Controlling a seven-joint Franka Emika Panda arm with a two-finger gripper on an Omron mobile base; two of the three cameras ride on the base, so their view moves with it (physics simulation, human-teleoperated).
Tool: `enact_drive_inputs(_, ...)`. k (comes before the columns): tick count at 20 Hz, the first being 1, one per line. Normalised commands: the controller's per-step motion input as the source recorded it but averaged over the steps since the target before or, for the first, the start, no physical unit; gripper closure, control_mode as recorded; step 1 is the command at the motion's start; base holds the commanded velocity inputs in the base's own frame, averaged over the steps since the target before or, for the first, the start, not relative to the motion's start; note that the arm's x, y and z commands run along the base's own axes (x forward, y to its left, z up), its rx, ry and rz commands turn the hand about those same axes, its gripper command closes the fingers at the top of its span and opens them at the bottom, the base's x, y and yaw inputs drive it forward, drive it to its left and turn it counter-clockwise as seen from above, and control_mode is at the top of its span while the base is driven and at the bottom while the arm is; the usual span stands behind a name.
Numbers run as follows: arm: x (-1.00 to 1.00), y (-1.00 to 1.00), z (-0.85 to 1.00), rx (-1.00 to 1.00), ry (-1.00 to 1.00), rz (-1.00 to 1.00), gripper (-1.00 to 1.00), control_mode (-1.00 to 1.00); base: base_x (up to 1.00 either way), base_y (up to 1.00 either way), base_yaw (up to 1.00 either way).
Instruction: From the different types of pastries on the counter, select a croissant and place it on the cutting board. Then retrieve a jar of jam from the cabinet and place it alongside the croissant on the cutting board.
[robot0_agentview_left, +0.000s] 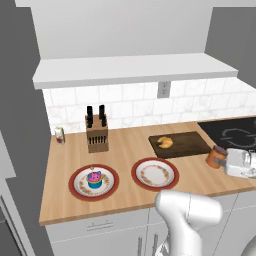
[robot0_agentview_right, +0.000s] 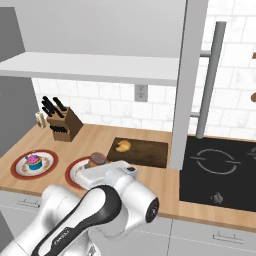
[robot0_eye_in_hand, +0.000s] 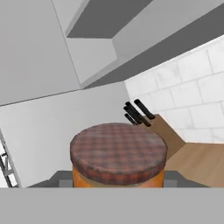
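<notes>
My pincer (robot0_agentview_left: 226, 161) is clamped on the jar of jam (robot0_agentview_left: 217, 157), whose orange body and dark brown lid are held up in the air, well above the counter (robot0_agentview_left: 125, 150) in front of the cutting board (robot0_agentview_left: 180, 144). In the hand view the jar's checked brown lid (robot0_eye_in_hand: 118, 151) lies directly ahead of my fingers, with the knife block (robot0_eye_in_hand: 153, 124) beyond it against the tiled wall. The croissant (robot0_agentview_left: 165, 142) lies on the left part of the dark board. Two red-rimmed plates stand near the counter's front edge: the left plate (robot0_agentview_left: 80, 192) carries the blue-cased cupcake (robot0_agentview_left: 94, 179) with pink frosting, the right plate (robot0_agentview_left: 155, 174) is bare. A small white shaker (robot0_agentview_left: 59, 135) stands at the counter's far left. The black stovetop (robot0_agentview_right: 220, 170) adjoins the board on the right. The cabinet (robot0_agentview_left: 130, 70) hangs above the backsplash.
</notes>
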Motion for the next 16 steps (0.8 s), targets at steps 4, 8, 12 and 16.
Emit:
enact_drive_inputs(4, 0.65, -0.34, 0.0, -0.06, 0.01, 0.0, 1.0, -1.0, 0.0, 0.0, 0.0)
enact_drive_inputs(8, 1.0, -0.06, 0.0, -0.16, 0.0, 0.0, 1.0, -1.0, 0.0, 0.0, 0.0)
enact_drive_inputs(12, 1.0, -0.05, -0.05, -0.17, -0.07, 0.0, 1.0, -1.0, 0.0, 0.0, 0.0)
enact_drive_inputs(16, 0.96, -0.24, -0.21, -0.14, -0.14, 0.0, 1.0, -1.0, 0.0, 0.0, 0.0)
